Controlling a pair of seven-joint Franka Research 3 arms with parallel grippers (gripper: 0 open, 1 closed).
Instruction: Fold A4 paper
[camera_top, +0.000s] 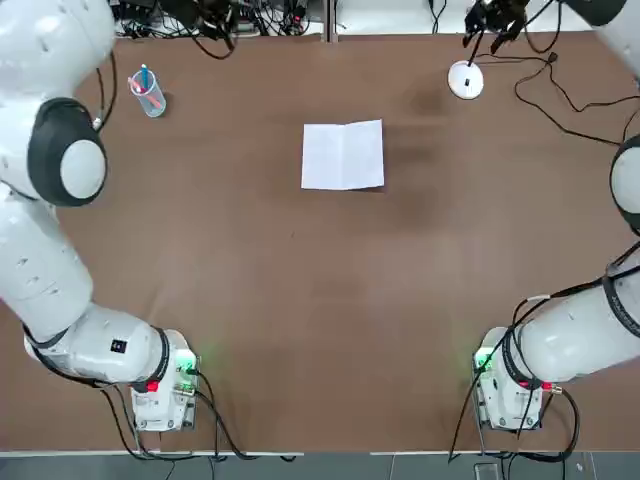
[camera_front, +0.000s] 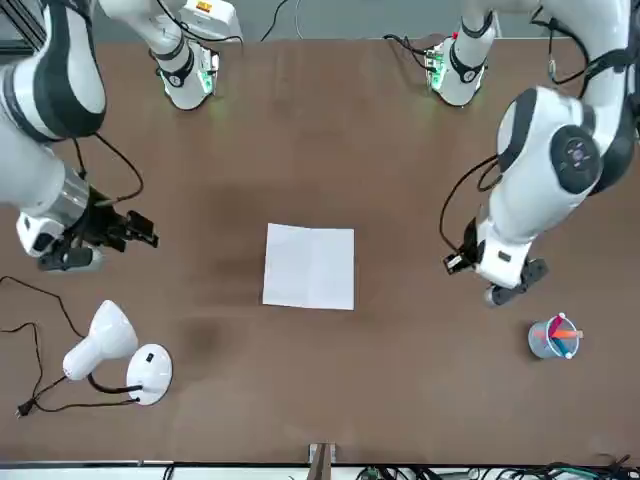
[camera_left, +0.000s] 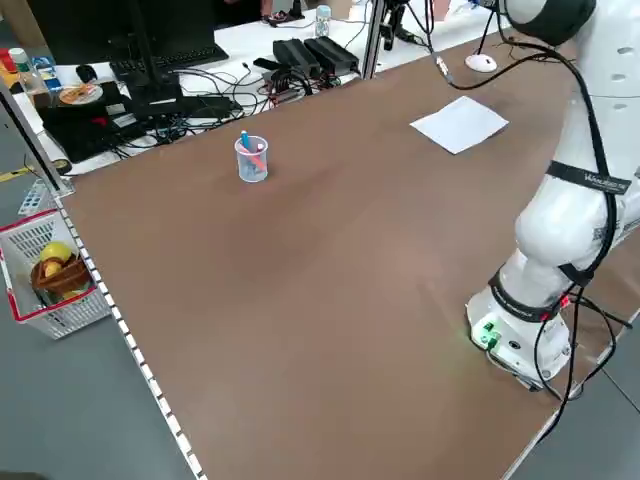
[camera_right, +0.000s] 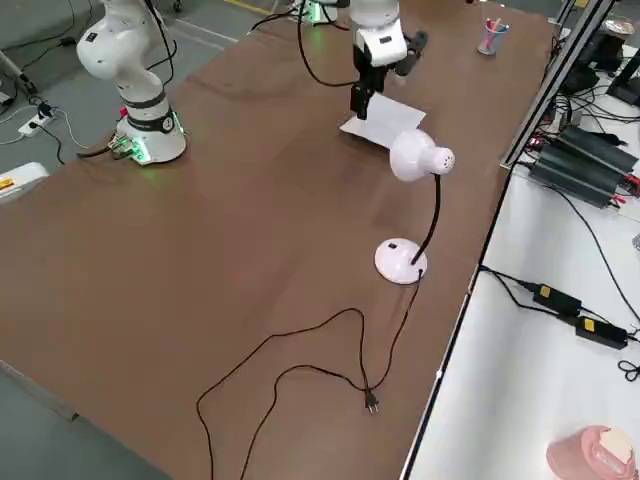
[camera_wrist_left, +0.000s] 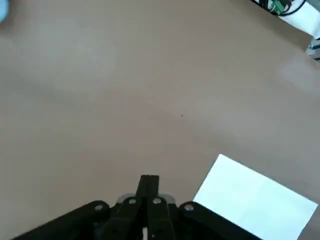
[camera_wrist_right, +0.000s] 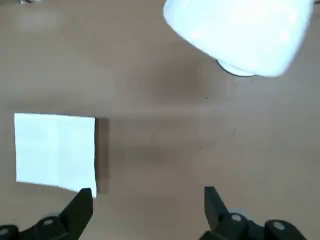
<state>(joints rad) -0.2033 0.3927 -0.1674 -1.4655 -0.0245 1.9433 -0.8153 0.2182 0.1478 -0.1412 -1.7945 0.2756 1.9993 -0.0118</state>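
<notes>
The A4 paper (camera_top: 343, 155) lies flat on the brown table, white with a faint crease down its middle, and neither gripper touches it. It also shows in the front view as the paper (camera_front: 309, 266). My left gripper (camera_wrist_left: 149, 187) is shut with nothing between its fingers; it hangs above the table beside the paper (camera_wrist_left: 257, 200), between the sheet and the cup. In the front view the left gripper (camera_front: 508, 292) is at the right. On the paper's other side, near the lamp, my right gripper (camera_wrist_right: 146, 202) is open and empty, with the paper (camera_wrist_right: 55, 151) ahead of one finger.
A white desk lamp (camera_front: 105, 340) with its round base (camera_top: 466, 80) and a trailing cord stands at the far right of the table. A clear cup with pens (camera_top: 148, 95) stands at the far left. Cables and electronics lie beyond the far edge.
</notes>
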